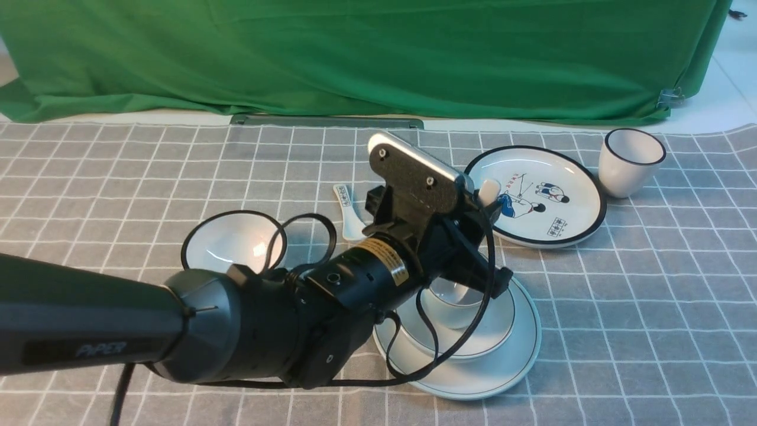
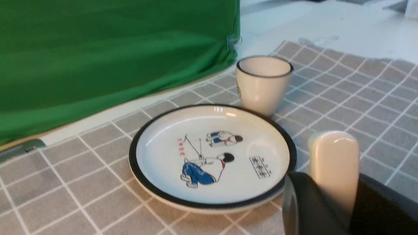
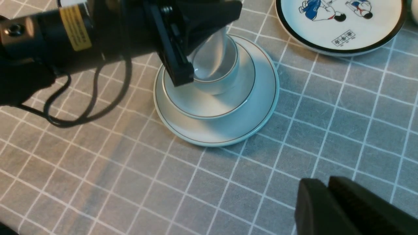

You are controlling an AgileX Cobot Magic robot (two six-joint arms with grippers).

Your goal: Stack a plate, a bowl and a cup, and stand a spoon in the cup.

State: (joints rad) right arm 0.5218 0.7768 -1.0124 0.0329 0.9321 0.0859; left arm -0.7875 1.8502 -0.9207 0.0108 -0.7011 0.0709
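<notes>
spoon [image 2: 333, 166], near-vertical, handle up, in cup [image 3: 219, 87]

spoon [image 2: 333, 163] lower part hidden between the left jaws in left wrist view, left arm [image 1: 378, 266] covering part of cup [image 1: 458, 313], bowl [image 1: 500, 331] and plate [image 1: 523, 362] in front view, right jaws cut off at frame edge, cartoon plate [image 1: 582, 204] print too small to read

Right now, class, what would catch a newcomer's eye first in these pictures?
The black left arm fills the front view's foreground, its pincer shut on the white spoon at the cup. That cup sits in the bowl on the plate, centre-right. Behind, to the right, lies a cartoon plate beside a black-rimmed cup.
</notes>
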